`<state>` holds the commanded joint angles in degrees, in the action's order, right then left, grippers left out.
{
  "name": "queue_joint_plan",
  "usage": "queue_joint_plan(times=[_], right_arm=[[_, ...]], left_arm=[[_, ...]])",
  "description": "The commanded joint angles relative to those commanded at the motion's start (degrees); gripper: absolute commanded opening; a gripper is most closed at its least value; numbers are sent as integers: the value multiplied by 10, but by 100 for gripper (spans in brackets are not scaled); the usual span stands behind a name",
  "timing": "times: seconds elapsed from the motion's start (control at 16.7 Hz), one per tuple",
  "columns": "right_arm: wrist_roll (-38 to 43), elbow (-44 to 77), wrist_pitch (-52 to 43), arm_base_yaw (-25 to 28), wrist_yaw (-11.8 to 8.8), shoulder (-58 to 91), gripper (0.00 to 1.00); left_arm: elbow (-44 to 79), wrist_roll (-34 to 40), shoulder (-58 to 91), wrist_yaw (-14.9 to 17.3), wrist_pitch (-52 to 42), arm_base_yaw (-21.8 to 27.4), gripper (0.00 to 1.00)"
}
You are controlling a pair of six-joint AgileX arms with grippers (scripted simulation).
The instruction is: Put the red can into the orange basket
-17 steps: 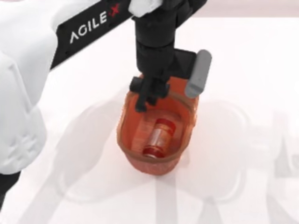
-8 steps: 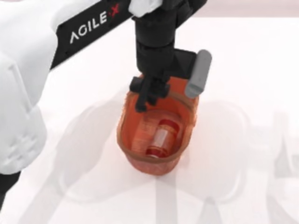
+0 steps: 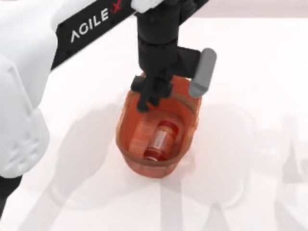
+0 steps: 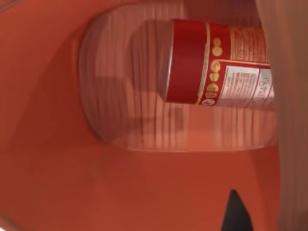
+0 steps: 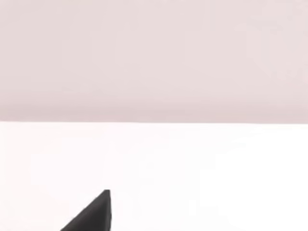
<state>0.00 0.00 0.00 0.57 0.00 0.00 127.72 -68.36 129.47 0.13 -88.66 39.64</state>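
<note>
Pale white tabletop fills the top view, with soft grey shadows cast across it. At its middle the orange basket is seen, an oval woven tub with a brown rim and a slatted floor. The red can is found inside the basket, lying on its side on the floor slats, one end toward the near wall of the basket and the other toward the far wall. No contact between can and gripper is seen.

The left gripper is hung from the white and black AgileX arm that comes in from the top view's left, and is placed over the far end of the basket, at or just inside the rim, above and apart from the can. Its dark fingers point down; whether they are spread or pressed together cannot be told, since they are seen only from above as one dark mass. A grey bar sticks out beside the wrist.

From the left wrist view the can is shown close, with red body, yellow dotted band and white printed label, resting on the slatted floor; orange basket wall surrounds it.

The right arm is outside the top view; its wrist view shows only bare table and one dark fingertip.
</note>
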Motion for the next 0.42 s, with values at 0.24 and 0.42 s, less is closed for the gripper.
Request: queue_joint_plan(times=[0.24, 0.42], right_arm=[[0, 0, 0, 0, 0, 0, 100], [0, 0, 0, 0, 0, 0, 100]], left_arm=[[87, -12, 5, 0, -79, -19, 0], [109, -16, 5, 0, -100, -25, 0]])
